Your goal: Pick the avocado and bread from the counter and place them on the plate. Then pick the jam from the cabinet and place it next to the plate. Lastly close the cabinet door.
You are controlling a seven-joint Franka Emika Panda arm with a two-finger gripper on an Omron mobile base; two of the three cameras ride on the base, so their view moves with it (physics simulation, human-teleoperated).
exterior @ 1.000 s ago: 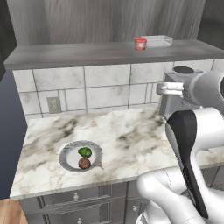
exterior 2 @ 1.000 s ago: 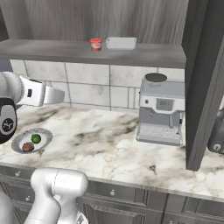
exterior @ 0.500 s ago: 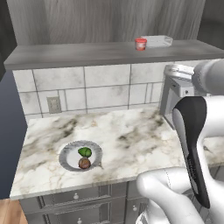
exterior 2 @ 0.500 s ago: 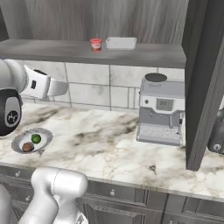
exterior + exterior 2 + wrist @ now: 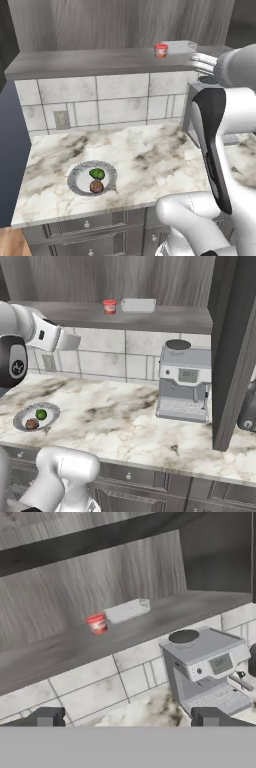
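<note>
Far to my lower left, well apart from my gripper (image 5: 127, 717), the plate (image 5: 80, 172) sits on the counter (image 5: 150, 155) near its front edge. The avocado (image 5: 97, 173) and the bread (image 5: 96, 186) both lie on the plate, touching or nearly so, the avocado toward the wall and the bread toward the counter's front edge.

My gripper is raised in the air above the counter, pointing toward the tiled wall and the cabinet (image 5: 75, 587). My two fingertips (image 5: 47, 716) stand far apart at the bottom of the hand view, spread wide with nothing between them.

Up and ahead of my gripper, slightly to the left of its centre line in the hand view, the jam (image 5: 97, 624) stands upright on the cabinet's grey shelf board (image 5: 150, 619), about midway between the board's front and back edges. Just beside it on the right lies a white rectangular tray (image 5: 127, 610); I cannot tell whether the two touch.

Below the shelf and to the right of my gripper, a grey coffee machine (image 5: 205, 662) stands on the counter against the tiles.

Farther right, the cabinet door (image 5: 232, 346) hangs swung out over the counter, edge toward the base cameras, well apart from my gripper.
</note>
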